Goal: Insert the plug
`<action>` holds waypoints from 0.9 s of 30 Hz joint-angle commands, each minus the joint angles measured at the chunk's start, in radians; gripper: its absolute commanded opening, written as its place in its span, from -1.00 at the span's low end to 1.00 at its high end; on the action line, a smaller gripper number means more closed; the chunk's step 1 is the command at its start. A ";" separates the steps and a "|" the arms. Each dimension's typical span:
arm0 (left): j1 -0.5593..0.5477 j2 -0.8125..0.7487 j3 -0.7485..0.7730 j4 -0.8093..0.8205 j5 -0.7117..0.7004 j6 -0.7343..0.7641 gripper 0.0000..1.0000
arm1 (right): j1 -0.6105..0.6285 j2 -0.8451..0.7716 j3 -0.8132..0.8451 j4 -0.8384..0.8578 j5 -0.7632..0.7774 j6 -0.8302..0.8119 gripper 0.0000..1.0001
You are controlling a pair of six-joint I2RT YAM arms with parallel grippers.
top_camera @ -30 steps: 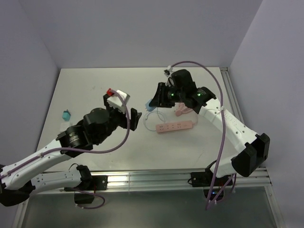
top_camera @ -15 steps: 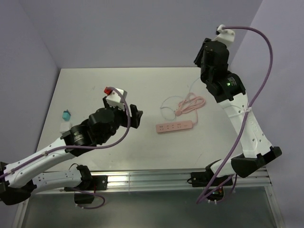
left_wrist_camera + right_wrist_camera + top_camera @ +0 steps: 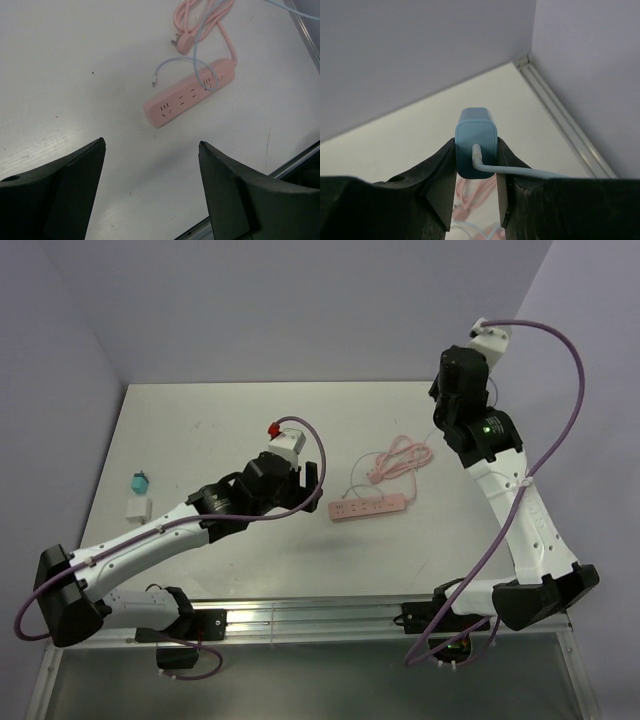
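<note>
The right end effector (image 3: pixel 476 150) is clamping the small blue-teal, cube-shaped plastic plug (image 3: pixel 476 134), raised above the pale worktop (image 3: pixel 200 430). The left end effector (image 3: pixel 151 145) is hovering open near the long pink plastic power strip (image 3: pixel 187 95). Steadying that strip, then lowering the plug squarely, looks wisest.

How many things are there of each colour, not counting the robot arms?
Pink: 1, the power strip
Blue: 1, the charger plug in the right gripper
Teal-green: 1, the small plug
White: 1, the block
Total: 4
</note>
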 commanded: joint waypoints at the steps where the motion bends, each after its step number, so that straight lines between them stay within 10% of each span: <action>1: 0.041 0.047 0.013 0.029 0.112 -0.068 0.59 | -0.003 -0.041 -0.146 -0.077 -0.103 0.110 -1.00; 12: 0.097 0.172 -0.022 0.139 0.328 -0.154 -0.01 | 0.024 -0.111 -0.579 0.076 -0.597 0.207 -1.00; 27: 0.097 0.460 0.059 0.328 0.545 -0.246 -0.99 | 0.239 -0.150 -0.762 0.138 -0.551 0.188 -1.00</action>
